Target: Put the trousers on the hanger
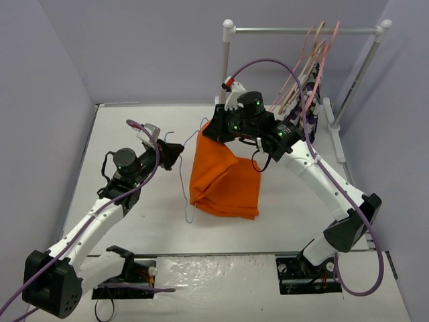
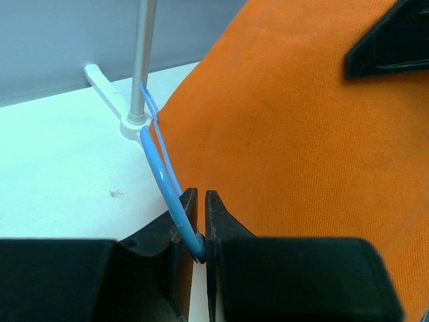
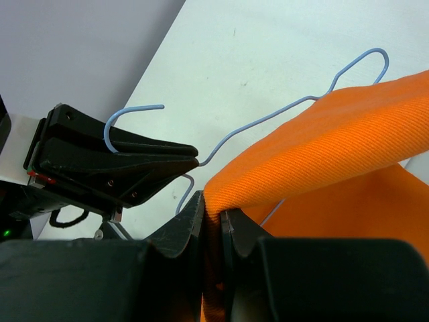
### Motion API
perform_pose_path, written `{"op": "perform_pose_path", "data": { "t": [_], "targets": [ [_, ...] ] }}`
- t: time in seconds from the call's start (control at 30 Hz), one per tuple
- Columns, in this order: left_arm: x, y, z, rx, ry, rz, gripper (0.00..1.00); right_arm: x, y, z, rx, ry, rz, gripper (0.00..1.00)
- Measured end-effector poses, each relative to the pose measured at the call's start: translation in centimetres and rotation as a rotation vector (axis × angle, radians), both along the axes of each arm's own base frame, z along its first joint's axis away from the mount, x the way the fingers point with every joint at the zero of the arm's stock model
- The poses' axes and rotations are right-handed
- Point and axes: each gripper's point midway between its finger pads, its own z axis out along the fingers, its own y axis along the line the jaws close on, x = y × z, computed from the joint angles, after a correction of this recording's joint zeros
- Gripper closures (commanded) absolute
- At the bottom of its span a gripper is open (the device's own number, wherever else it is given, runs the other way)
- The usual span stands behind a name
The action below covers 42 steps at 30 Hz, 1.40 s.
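The orange trousers (image 1: pixel 224 178) lie folded in the middle of the table, with their upper left corner lifted. My right gripper (image 1: pixel 216 131) is shut on that lifted fold, as the right wrist view (image 3: pixel 212 204) shows. The light-blue wire hanger (image 1: pixel 184 194) runs along the trousers' left edge, partly under the cloth (image 3: pixel 335 127). My left gripper (image 1: pixel 175 153) is shut on the hanger wire near its hook (image 2: pixel 201 194). In the right wrist view the hanger's hook (image 3: pixel 127 114) curls over the left gripper (image 3: pixel 191 157). The hanger's far arm passes behind the cloth (image 2: pixel 301 147).
A white clothes rack (image 1: pixel 305 30) stands at the back right with pink hangers (image 1: pixel 315 60) and a patterned garment (image 1: pixel 310 94). Its pole (image 2: pixel 142 60) and foot (image 2: pixel 107 87) stand just beyond the hanger. Grey walls close in the table.
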Motion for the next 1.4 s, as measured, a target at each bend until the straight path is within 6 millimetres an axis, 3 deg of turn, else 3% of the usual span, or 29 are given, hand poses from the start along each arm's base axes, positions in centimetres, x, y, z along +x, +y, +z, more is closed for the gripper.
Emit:
{"op": "perform_pose_path", "data": {
  "t": [0.63, 0.87, 1.07, 1.4],
  "targets": [
    [1.0, 0.6, -2.4, -0.010, 0.141, 0.262, 1.00, 0.1, 0.1, -0.2, -0.010, -0.025, -0.007, 1.00],
    [1.9, 0.9, -2.7, 0.019, 0.175, 0.301, 1.00, -0.2, -0.5, -1.4, -0.024, -0.030, -0.020, 1.00],
    [2.5, 1.3, -3.3, 0.023, 0.230, 0.353, 1.00, -0.7, -1.2, -0.5, -0.023, -0.063, -0.020, 1.00],
    [3.9, 0.3, -4.8, 0.079, 0.330, 0.360, 1.00, -1.0, -1.4, -1.7, -0.037, -0.056, -0.011, 1.00]
  ]
}}
